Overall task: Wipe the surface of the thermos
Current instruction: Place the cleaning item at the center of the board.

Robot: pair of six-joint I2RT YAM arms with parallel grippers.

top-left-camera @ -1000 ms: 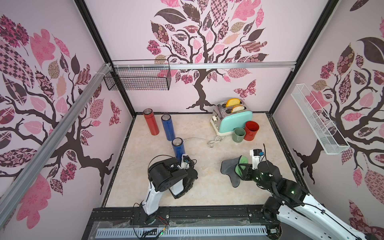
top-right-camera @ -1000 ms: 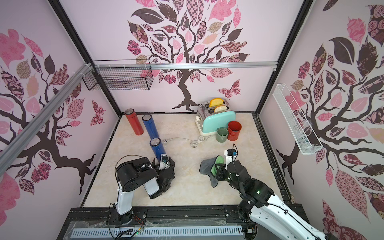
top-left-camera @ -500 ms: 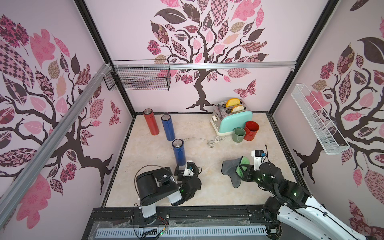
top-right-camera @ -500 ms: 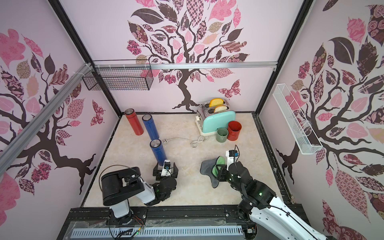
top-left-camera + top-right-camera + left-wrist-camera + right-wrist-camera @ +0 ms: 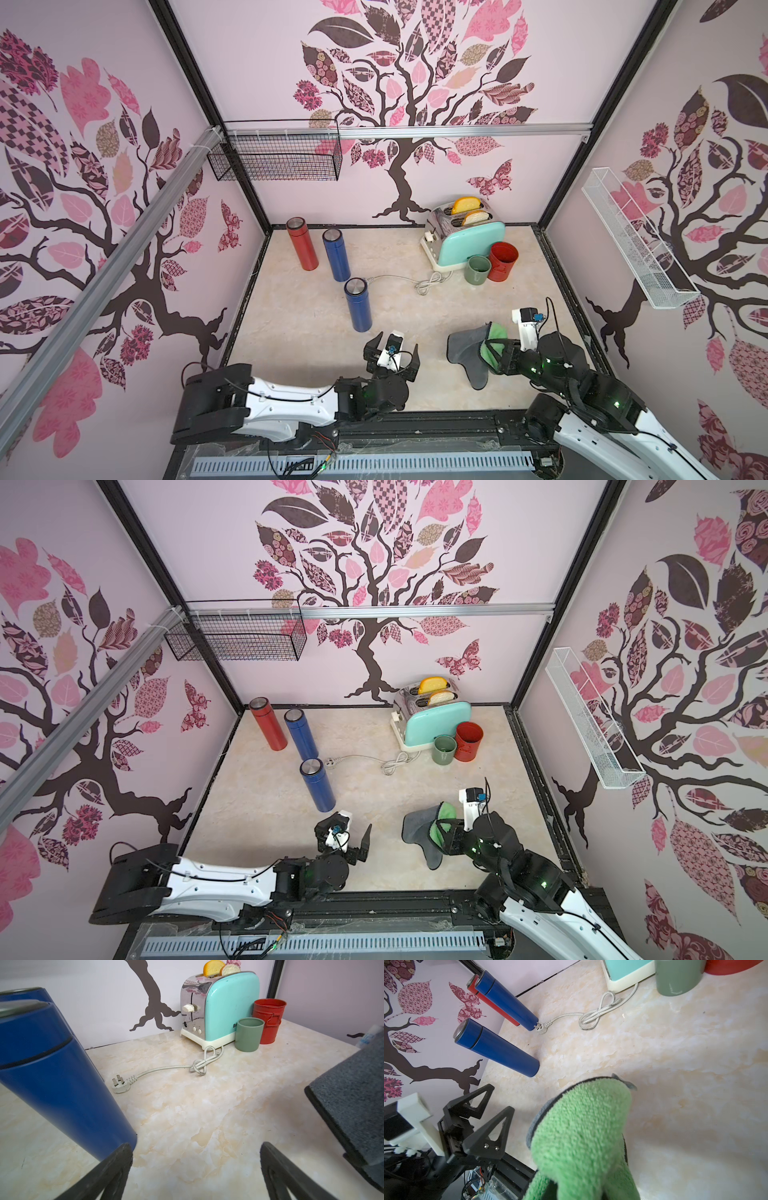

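In a top view, the blue cylindrical thermos with a steel cap stands upright left of centre, just above the left gripper, whose jaws gape wide, holding nothing. At lower right, the right gripper is clamped on a green-and-grey microfibre cloth.

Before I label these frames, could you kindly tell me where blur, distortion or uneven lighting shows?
Left wrist view: wide-angle distortion makes the nearest blue thermos flare and lean; right wrist view: the green cloth is close and slightly soft; both top views: sharp, evenly lit, only soft shadows on the table.
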